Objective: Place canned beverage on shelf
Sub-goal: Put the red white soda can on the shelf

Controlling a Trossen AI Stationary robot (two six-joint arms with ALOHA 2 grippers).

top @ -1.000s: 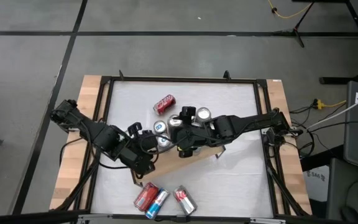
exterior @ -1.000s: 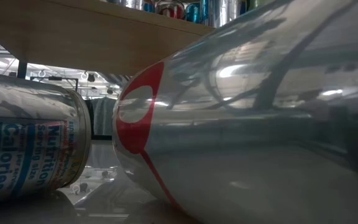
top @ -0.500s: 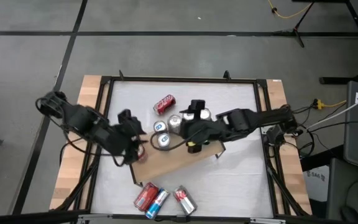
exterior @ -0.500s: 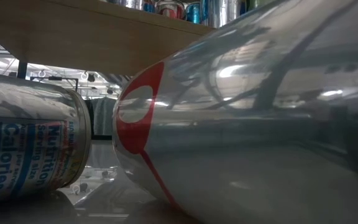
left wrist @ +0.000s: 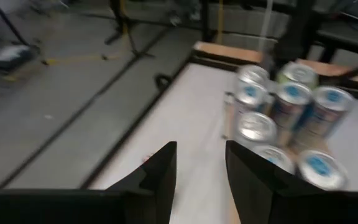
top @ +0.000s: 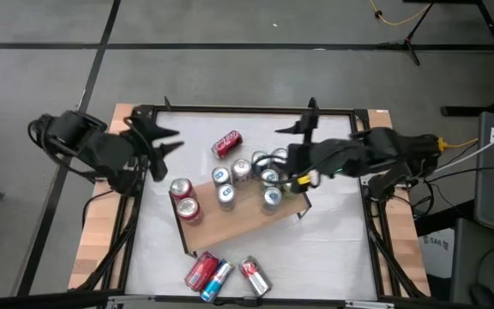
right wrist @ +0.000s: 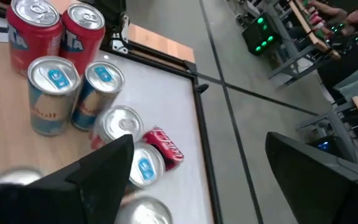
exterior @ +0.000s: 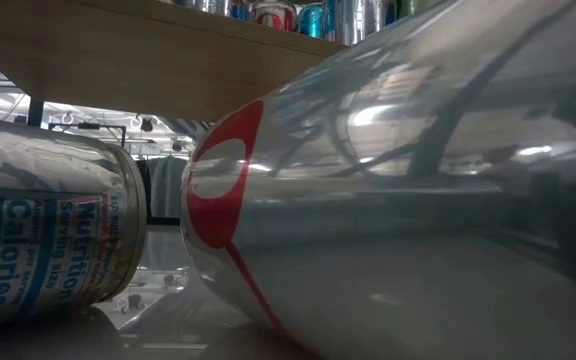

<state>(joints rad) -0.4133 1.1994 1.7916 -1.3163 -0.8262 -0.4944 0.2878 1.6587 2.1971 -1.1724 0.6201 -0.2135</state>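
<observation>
The left gripper (top: 163,142) is partly open and empty, raised off the shelf's (top: 238,223) left end, by the table's left rail. The right gripper (top: 294,129) has its fingers spread wide and empty, off the shelf's right end. The shelf carries upright cans (top: 225,194), two red ones (top: 183,198) at its left end. Three cans (top: 223,275) lie on the table in front of the shelf, and one red can (top: 225,143) lies behind it.
</observation>
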